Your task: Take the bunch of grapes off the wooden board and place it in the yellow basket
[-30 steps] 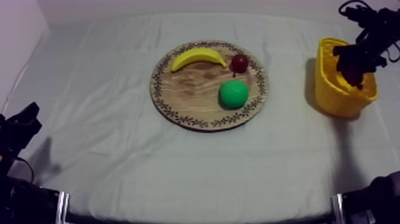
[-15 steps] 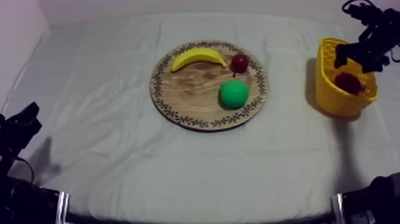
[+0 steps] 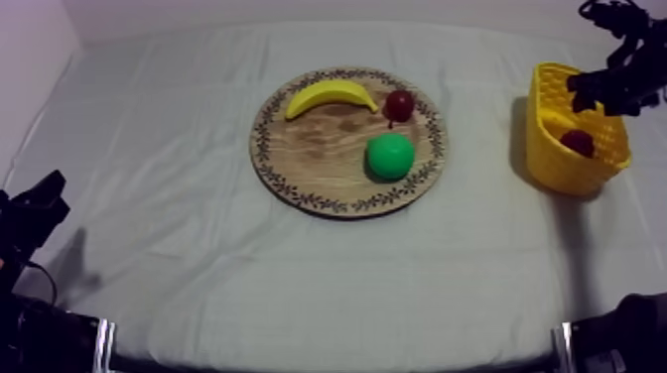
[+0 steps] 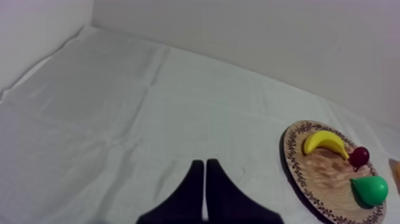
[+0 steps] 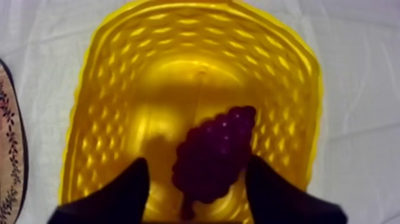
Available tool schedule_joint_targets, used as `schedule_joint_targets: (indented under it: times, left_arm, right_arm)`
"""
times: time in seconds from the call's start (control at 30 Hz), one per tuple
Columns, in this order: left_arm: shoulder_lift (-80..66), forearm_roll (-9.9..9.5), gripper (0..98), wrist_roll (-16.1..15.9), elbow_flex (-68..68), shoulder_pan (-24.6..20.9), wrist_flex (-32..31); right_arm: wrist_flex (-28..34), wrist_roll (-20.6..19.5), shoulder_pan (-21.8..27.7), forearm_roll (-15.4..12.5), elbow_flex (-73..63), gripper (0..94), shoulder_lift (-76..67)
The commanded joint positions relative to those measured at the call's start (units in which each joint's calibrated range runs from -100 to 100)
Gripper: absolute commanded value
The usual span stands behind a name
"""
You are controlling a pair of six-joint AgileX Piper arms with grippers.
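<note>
Just under my right gripper (image 5: pixel 196 164), grapes (image 5: pixel 215 152) lie in basket (image 5: pixel 113 89).

Your cloth-covered table (image 3: pixel 179 228) carries two things: the wooden board (image 3: pixel 320 139) lies flat near its middle, the yellow basket (image 3: pixel 549 164) stands well apart at the far right.

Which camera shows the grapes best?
The right wrist view: the bunch of grapes lies whole in the yellow basket. The top view gives a dark red patch; the left wrist view faces the wooden board.
</note>
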Motion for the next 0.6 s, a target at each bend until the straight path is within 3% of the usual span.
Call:
schedule_joint_targets:
  times: [0.0, 0.37, 0.57]
  left_arm:
    - [0.0, 0.02, 0.1, 0.0, 0.0, 0.0, 0.0]
    - [0.0, 0.02, 0.1, 0.0, 0.0, 0.0, 0.0]
    - [0.0, 0.02, 0.1, 0.0, 0.0, 0.0, 0.0]
  right_arm:
    - [-0.3, 0.3, -0.3, 0.0, 1.1, 36.1, -1.8]
    - [-2.9, 2.2, -4.0, -0.8, 12.4, 23.2, -14.8]
    - [-6.0, 2.0, -6.9, 1.0, 23.3, 18.2, -24.2]
